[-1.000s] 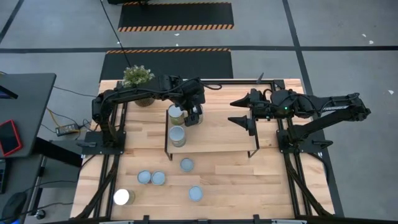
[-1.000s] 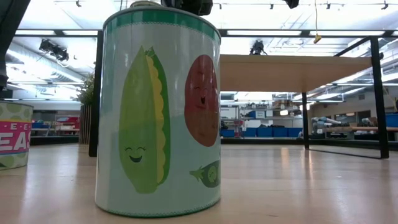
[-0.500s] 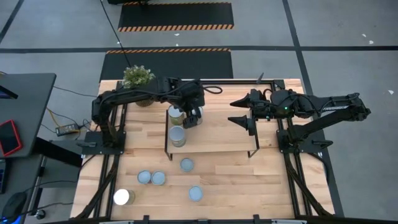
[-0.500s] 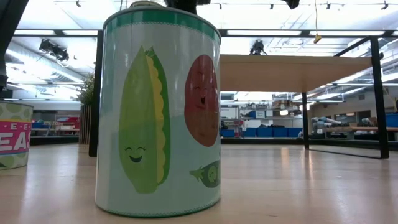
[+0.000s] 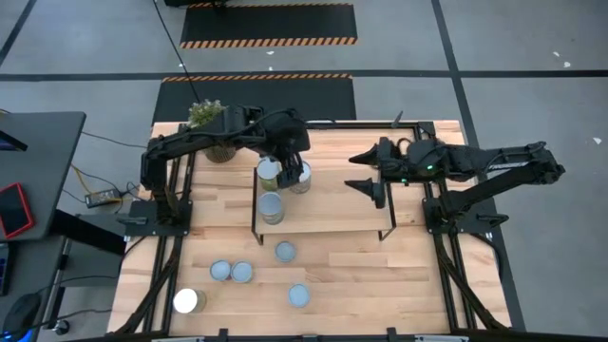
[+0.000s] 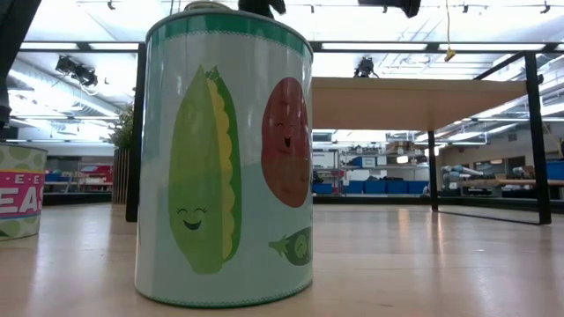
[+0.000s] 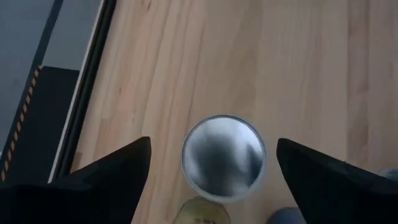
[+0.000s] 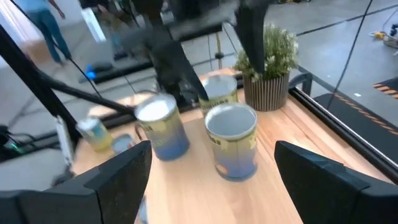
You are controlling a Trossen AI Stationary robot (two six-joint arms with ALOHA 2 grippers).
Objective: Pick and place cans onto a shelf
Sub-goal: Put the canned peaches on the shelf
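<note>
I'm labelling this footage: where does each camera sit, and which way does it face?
High: overhead, looking straight down; both arms, shelf, left claw, right claw.
Low: tabletop level, facing across into the room; one can fills it.
Left wrist: looks down past open fingers at a can.
Right wrist: looks across the shelf past open fingers at cans and plant.
Shared: the plant shows in high too.

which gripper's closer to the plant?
Left. The left gripper hangs open over the cans on the shelf, just beside the plant. The right gripper is open too, over the shelf's far end, well away.
</note>
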